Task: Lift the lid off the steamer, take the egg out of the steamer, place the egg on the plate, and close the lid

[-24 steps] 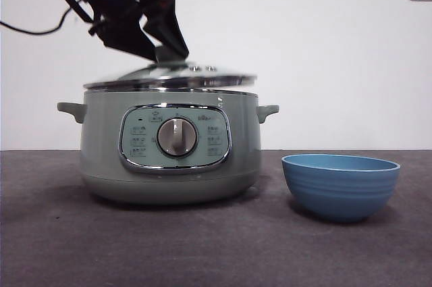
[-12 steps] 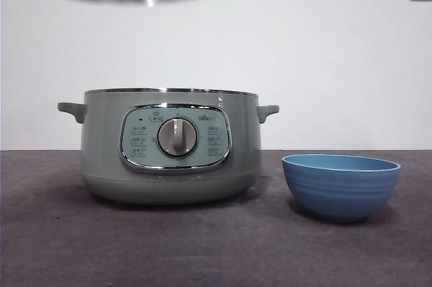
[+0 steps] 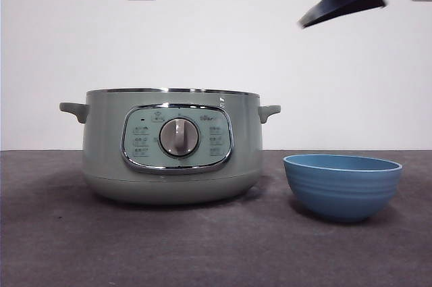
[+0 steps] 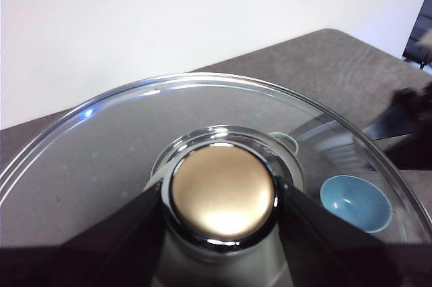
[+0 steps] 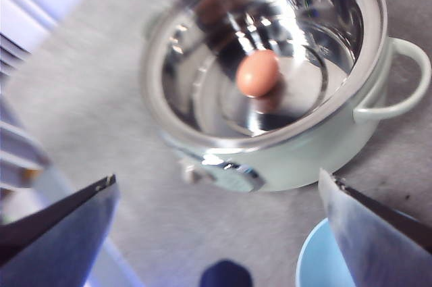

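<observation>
Left end effector point(image 4: 219, 233) clamps the knob of the lid point(image 4: 101, 159), held high. The steamer point(image 3: 172, 148) sits open at nine o'clock of the plate point(image 3: 342, 186). Right end effector point(image 5: 216, 233), jaws wide and empty, should drop straight over the egg point(image 5: 258, 73) and close gently.
</observation>
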Controlling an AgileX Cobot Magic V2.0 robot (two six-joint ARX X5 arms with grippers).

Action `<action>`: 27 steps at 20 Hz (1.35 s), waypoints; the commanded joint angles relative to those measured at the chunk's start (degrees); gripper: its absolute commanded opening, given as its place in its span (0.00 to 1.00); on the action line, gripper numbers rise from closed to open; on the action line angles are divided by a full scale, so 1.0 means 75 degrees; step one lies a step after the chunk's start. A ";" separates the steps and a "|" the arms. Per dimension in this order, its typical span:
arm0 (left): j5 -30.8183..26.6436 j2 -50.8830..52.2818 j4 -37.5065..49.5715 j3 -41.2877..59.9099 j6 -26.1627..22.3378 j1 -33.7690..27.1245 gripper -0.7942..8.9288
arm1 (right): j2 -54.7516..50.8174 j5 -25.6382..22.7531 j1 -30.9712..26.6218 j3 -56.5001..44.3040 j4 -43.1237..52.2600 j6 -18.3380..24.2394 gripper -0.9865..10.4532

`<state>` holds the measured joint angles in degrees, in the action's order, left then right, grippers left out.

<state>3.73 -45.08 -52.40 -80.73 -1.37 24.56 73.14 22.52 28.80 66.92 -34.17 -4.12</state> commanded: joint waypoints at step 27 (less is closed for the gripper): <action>-0.0026 0.0574 -0.0402 -0.0146 -0.0052 0.0015 0.07 | 0.6105 -0.2888 0.1612 0.4033 0.0819 -0.0105 0.53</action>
<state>3.42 -41.39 -58.28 -80.77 -1.06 24.56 118.26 1.23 40.80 97.08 -28.45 -4.95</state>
